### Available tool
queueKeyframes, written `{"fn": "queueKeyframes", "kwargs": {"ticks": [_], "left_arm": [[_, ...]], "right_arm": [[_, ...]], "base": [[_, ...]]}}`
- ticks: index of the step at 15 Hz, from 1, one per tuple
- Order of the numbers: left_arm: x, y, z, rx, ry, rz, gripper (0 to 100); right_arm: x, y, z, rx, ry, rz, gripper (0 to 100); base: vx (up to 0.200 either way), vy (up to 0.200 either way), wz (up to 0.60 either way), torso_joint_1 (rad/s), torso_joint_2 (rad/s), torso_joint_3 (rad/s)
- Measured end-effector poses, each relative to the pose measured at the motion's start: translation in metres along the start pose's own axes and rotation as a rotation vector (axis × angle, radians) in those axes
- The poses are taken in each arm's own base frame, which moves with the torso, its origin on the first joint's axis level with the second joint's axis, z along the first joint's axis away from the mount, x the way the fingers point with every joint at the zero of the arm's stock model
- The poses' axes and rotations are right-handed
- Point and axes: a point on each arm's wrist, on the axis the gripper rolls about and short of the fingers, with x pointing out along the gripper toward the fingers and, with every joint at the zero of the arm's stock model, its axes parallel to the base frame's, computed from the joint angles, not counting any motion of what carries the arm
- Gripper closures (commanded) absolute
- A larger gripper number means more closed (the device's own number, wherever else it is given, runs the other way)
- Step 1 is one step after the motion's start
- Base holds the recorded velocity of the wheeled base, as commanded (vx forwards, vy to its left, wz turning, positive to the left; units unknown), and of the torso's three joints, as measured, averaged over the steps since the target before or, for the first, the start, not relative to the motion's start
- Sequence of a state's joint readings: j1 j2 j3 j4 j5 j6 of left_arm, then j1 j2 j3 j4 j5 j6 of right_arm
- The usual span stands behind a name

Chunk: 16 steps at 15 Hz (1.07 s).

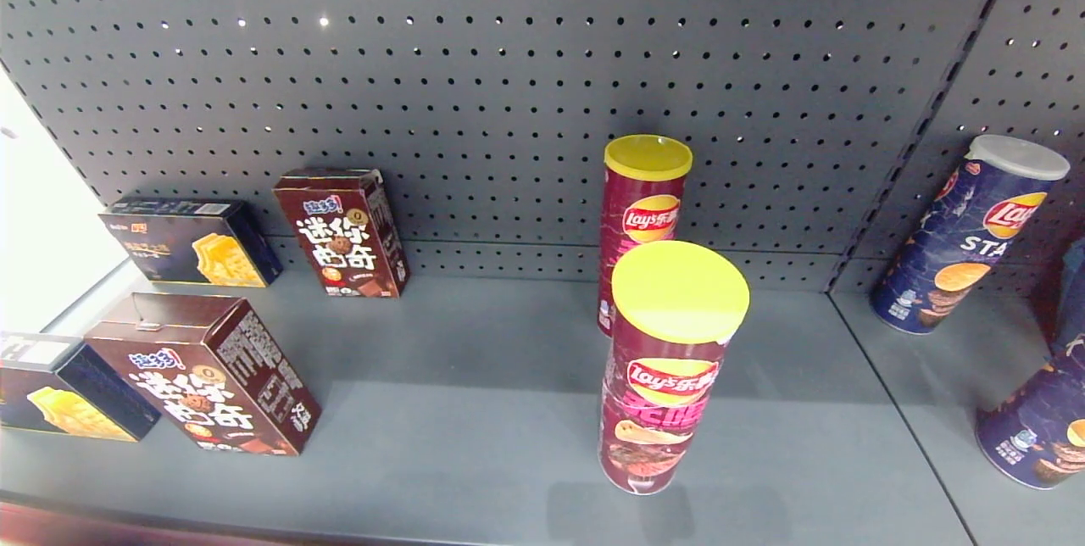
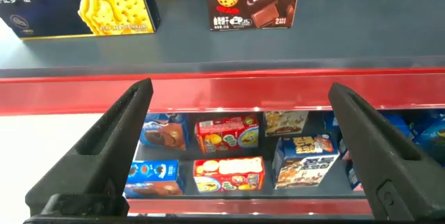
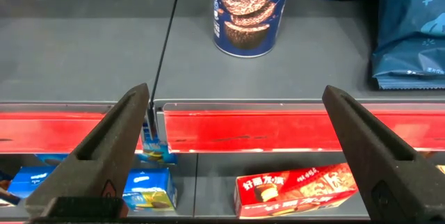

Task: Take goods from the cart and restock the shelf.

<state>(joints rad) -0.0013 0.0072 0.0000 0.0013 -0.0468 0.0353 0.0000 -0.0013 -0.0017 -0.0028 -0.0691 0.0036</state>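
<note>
— Left gripper and right gripper, nearest items. Condition?

— Both spread wide, nothing between the fingers. Parked just outside the red price rail at the front lip, left one facing the box section, right one facing the navy-can bay.

— Stock on the shelf?

— Centre: front crimson can near the edge, rear crimson can directly behind it, close to the pegboard back. Both upright, yellow lids on.
Left: front brown box and rear brown box; beside them, front biscuit box and rear biscuit box.
Right bay: navy can, second navy can nearer the edge.

— Handling, cans?

— Judged light. Stiff card tube, glossy, probably slippery; contents brittle. Best taken across the mid-body, below the lid, with a moderate squeeze. Tall and narrow, so easily toppled by a nudge near the top.

— Handling, boxes?

— Judged light. Thin card, prone to denting at corners. Best taken across the two narrow faces, never by the flap end.

— Surface and room?

— Flat grey metal deck, smooth, little friction expected. Wide bare lane between the brown boxes and the crimson cans; narrower lane between those cans and the bay seam. Room in front of the rear boxes only where the front ones leave gaps. Lower tier under the rail: small red carton among other packets.
</note>
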Motion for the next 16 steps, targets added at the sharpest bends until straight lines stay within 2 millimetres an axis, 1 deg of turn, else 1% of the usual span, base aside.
{"fn": "queueKeyframes", "kwargs": {"ticks": [5,7,12,13,16], "left_arm": [[-0.0001,0.0000,0.0004,-0.008,-0.001,0.001,0],[-0.0001,0.0000,0.0004,-0.008,-0.001,0.003,0],[-0.0001,0.0000,0.0004,-0.008,-0.001,0.002,0],[-0.0001,0.0000,0.0004,-0.008,-0.001,0.002,0],[-0.0001,0.0000,0.0005,-0.008,-0.002,0.002,0]], "right_arm": [[0.0000,0.0001,0.0000,-0.005,0.000,0.003,0],[0.0000,0.0001,0.0000,-0.006,0.000,0.003,0],[0.0000,0.0001,0.0000,-0.006,0.000,0.003,0],[0.0000,0.0001,0.0000,-0.006,0.000,0.003,0],[0.0000,0.0001,0.0001,-0.006,-0.001,0.003,0]], "base": [[0.000,0.000,0.00,0.000,0.00,0.000],[-0.200,0.000,0.00,0.002,0.00,0.002],[0.000,0.000,0.00,0.000,0.00,0.000],[0.000,0.000,-0.60,0.007,0.01,0.002],[0.000,0.000,0.00,0.000,0.00,0.000]]}}
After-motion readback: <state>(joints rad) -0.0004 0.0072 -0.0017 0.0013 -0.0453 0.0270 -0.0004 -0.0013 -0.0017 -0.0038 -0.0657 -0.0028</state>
